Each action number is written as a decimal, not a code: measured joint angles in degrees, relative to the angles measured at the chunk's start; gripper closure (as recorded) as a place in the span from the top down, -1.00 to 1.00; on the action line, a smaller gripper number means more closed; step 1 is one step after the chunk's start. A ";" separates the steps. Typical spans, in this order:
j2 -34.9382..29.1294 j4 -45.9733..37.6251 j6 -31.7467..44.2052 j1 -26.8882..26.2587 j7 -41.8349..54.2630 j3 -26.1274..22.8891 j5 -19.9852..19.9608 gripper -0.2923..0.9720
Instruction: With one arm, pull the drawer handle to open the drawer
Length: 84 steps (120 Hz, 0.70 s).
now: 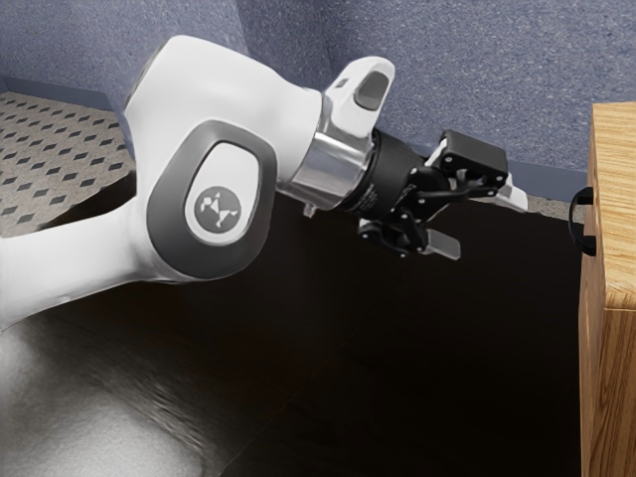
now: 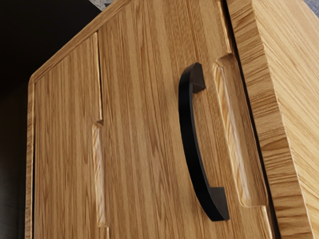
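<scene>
A wooden cabinet (image 1: 608, 298) stands at the exterior view's right edge, with a black curved drawer handle (image 1: 579, 221) sticking out of its front. In the wrist view the same handle (image 2: 197, 144) arches over the oak drawer front (image 2: 144, 124), straight ahead of my hand. My gripper (image 1: 487, 221) hangs above the dark floor, a short gap away from the handle on the exterior view's left, pointing toward it. Its two fingers stand apart and hold nothing, so it is open.
A long carved recess (image 2: 234, 134) runs beside the handle, and a second recess (image 2: 98, 172) marks the neighbouring panel. Dark floor (image 1: 397, 378) spreads under the arm. A blue wall (image 1: 497, 70) rises behind.
</scene>
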 joint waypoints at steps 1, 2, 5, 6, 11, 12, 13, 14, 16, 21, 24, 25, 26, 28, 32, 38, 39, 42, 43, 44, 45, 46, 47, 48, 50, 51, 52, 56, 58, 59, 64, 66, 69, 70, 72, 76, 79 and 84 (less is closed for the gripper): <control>0.06 0.05 0.03 -0.02 -0.01 0.00 -0.02 0.53; 0.13 0.11 0.05 -0.05 -0.02 0.00 -0.03 0.53; 0.39 0.29 0.12 -0.12 -0.06 0.00 -0.08 0.53; 0.47 0.34 0.14 -0.14 -0.07 0.00 -0.09 0.53; 0.80 0.53 0.23 -0.19 -0.12 -0.01 -0.16 0.53; 0.86 0.56 0.25 -0.20 -0.13 -0.01 -0.17 0.53; 0.91 0.58 0.26 -0.20 -0.14 -0.01 -0.18 0.53; 0.95 0.60 0.28 -0.20 -0.15 -0.01 -0.19 0.53; 1.01 0.64 0.30 -0.18 -0.18 -0.01 -0.21 0.53; 1.13 0.67 0.36 -0.11 -0.23 0.00 -0.25 0.53; 1.29 0.67 0.40 -0.04 -0.25 0.03 -0.27 0.53; 1.34 0.67 0.41 -0.01 -0.26 0.04 -0.28 0.53; 1.39 0.67 0.41 0.03 -0.27 0.05 -0.28 0.53; 1.48 0.68 0.43 0.09 -0.29 0.06 -0.29 0.53; 1.70 0.69 0.46 0.18 -0.33 0.07 -0.31 0.53; 1.92 0.71 0.50 0.21 -0.38 0.08 -0.31 0.53; 1.94 0.71 0.50 0.21 -0.38 0.08 -0.31 0.53; 1.99 0.72 0.52 0.19 -0.41 0.08 -0.31 0.53; 2.00 0.72 0.52 0.19 -0.42 0.08 -0.31 0.53; 2.01 0.72 0.53 0.20 -0.42 0.08 -0.31 0.53; 2.02 0.72 0.53 0.21 -0.43 0.09 -0.31 0.53; 2.04 0.73 0.54 0.22 -0.44 0.09 -0.31 0.53; 2.06 0.73 0.54 0.23 -0.45 0.09 -0.30 0.53; 2.07 0.73 0.54 0.25 -0.45 0.09 -0.30 0.53; 2.17 0.73 0.55 0.28 -0.47 0.09 -0.30 0.53; 2.25 0.73 0.55 0.30 -0.47 0.09 -0.30 0.53; 2.34 0.77 0.56 0.32 -0.48 0.09 -0.29 0.53; 2.63 1.00 0.57 0.38 -0.51 0.09 -0.29 0.53; 2.82 1.14 0.57 0.40 -0.52 0.09 -0.29 0.53; 2.92 1.19 0.58 0.40 -0.52 0.09 -0.29 0.53; 3.41 1.57 0.59 0.41 -0.55 0.09 -0.28 0.53; 3.65 1.73 0.59 0.42 -0.56 0.09 -0.28 0.53; 4.02 2.14 0.60 0.42 -0.58 0.09 -0.28 0.53; 4.12 2.28 0.60 0.42 -0.59 0.09 -0.28 0.53; 4.34 2.51 0.60 0.42 -0.60 0.09 -0.28 0.53; 4.80 3.20 0.60 0.41 -0.62 0.09 -0.28 0.53; 5.04 3.62 0.61 0.39 -0.64 0.09 -0.27 0.53; 5.27 4.01 0.61 0.33 -0.67 0.09 -0.27 0.53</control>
